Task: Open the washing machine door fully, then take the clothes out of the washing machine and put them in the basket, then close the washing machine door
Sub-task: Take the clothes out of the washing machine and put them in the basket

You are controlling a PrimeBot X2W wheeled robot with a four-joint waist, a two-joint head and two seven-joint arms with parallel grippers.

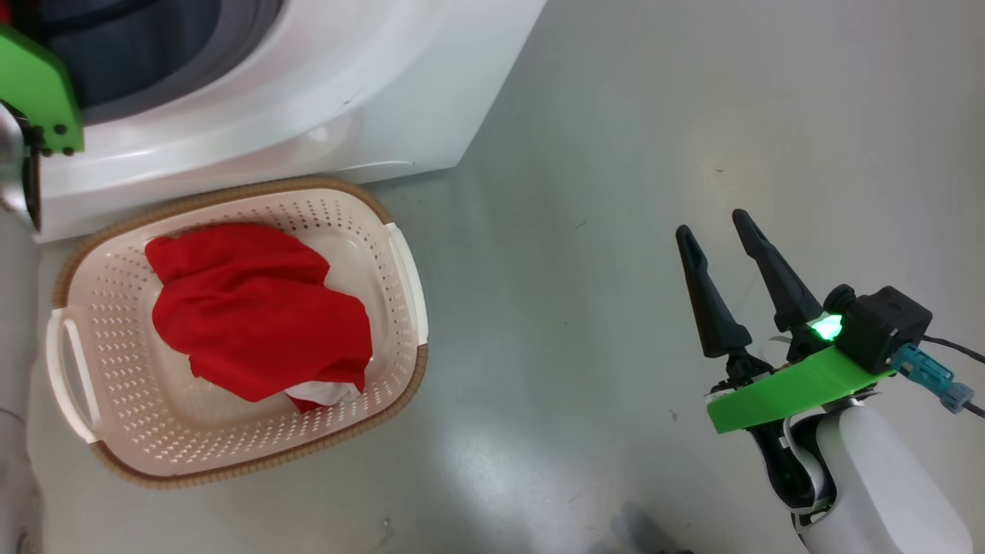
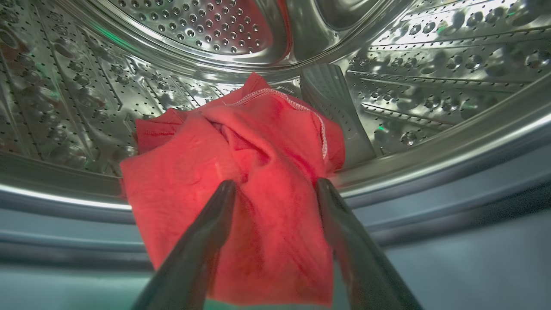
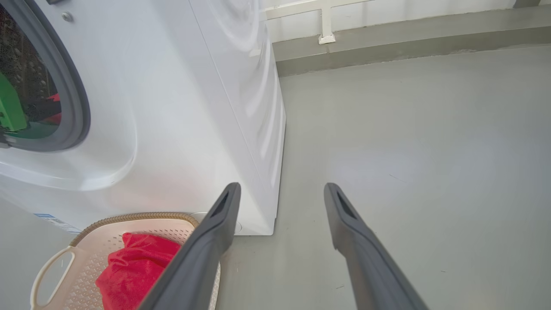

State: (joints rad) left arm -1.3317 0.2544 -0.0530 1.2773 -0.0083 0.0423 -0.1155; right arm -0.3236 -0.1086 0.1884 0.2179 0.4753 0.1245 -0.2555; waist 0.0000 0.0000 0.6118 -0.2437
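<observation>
The washing machine (image 1: 308, 100) stands open at the upper left; its door is out of view. My left gripper (image 2: 275, 182) is inside the steel drum (image 2: 430, 64), open, with its fingers either side of a red garment (image 2: 258, 142) that hangs over the drum's front lip. The basket (image 1: 115, 308) sits on the floor in front of the machine, and another red garment (image 1: 254, 315) with a white part lies in it. My right gripper (image 1: 712, 222) hovers open and holds nothing, over bare floor to the right of the basket.
The left arm's green bracket (image 1: 38, 92) reaches into the machine's opening. In the right wrist view the machine (image 3: 172, 107), the basket (image 3: 86, 254) and my right gripper (image 3: 282, 186) show over grey floor (image 3: 409, 150). A low wall ledge (image 3: 387, 38) runs behind.
</observation>
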